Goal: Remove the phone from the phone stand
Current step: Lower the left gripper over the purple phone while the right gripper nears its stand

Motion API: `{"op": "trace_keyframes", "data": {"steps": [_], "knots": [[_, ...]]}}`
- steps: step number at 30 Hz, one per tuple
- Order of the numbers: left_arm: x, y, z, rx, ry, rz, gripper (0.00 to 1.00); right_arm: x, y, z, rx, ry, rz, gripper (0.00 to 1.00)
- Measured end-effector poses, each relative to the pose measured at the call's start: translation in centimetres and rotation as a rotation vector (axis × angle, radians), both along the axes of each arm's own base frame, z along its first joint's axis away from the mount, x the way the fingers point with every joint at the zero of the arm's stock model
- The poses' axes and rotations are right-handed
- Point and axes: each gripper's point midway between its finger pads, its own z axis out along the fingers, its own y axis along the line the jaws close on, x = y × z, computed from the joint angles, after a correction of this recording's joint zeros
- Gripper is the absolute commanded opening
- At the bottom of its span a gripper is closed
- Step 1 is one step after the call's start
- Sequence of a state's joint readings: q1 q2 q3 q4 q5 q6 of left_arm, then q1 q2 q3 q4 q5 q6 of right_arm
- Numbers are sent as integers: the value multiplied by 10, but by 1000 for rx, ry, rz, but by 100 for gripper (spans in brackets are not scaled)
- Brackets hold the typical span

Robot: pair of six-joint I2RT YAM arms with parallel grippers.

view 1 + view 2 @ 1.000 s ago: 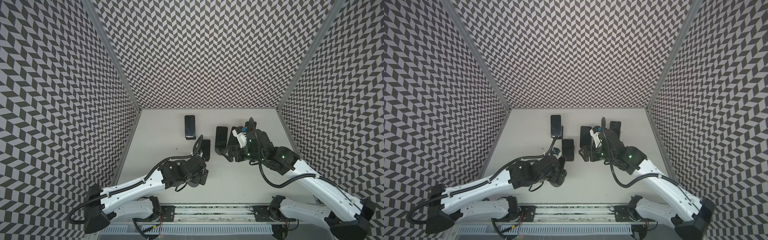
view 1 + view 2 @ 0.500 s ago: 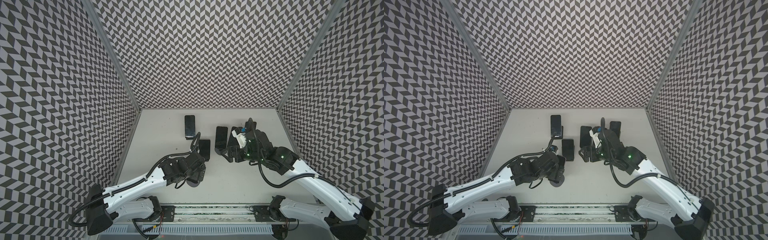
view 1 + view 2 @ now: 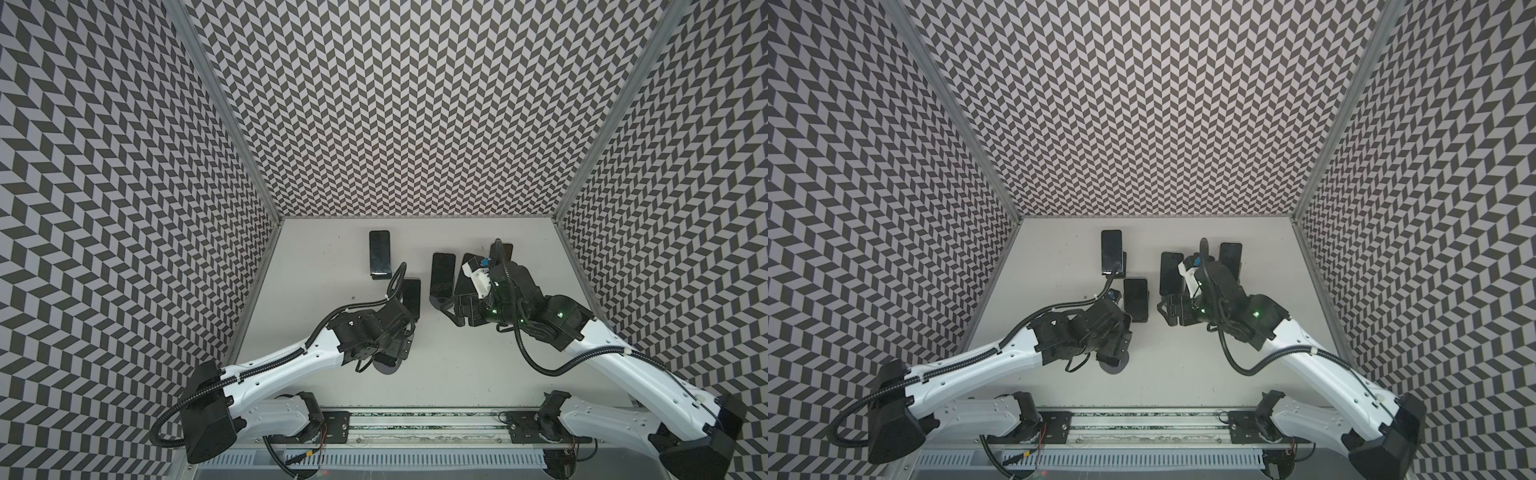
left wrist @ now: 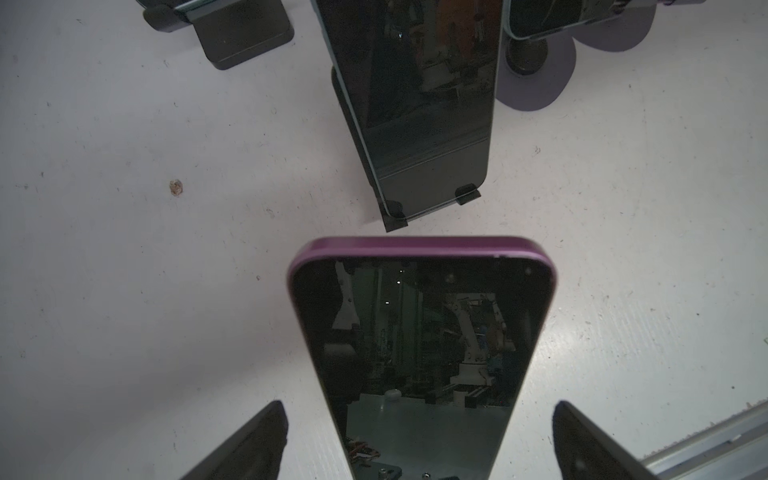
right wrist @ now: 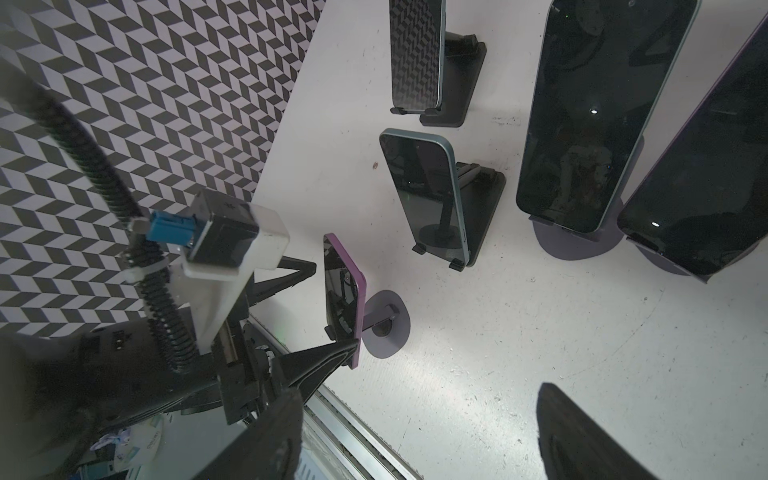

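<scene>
A purple-edged phone leans on a phone stand with a round grey base near the table's front. In both top views my left arm hides the phone, and only the base shows. My left gripper is open. Its fingers straddle the phone's two long edges with a gap on each side. My right gripper is open and empty. It hangs above bare table to the right, in front of other phones.
Several other dark phones stand on stands behind: one at the back left, one just behind my left gripper, one at centre, one behind my right arm. Patterned walls enclose the table; a rail runs along its front.
My left arm has shifted a little around the purple phone's stand, so the round base now shows beneath it. The right arm has barely moved.
</scene>
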State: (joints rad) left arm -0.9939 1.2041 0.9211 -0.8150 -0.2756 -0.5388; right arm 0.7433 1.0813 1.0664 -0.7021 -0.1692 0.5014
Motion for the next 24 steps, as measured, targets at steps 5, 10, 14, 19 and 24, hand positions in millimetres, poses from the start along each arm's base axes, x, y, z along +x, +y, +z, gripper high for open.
{"op": "trace_keyframes", "data": {"steps": [5, 10, 14, 19, 24], "knots": [[3, -3, 1, 2, -8, -9, 98, 0, 0, 0, -3, -4, 4, 86], [6, -5, 0, 7, -19, -10, 96, 0, 0, 0, -5, -7, 7, 86], [8, -6, -2, 13, -23, -9, 94, 0, 0, 0, -10, -13, 14, 87], [10, -7, -7, 30, -17, -7, 92, 0, 0, -1, -19, -24, 26, 87], [11, -7, -8, 39, -19, -4, 91, 1, 1, -4, -35, -25, 39, 87]]}}
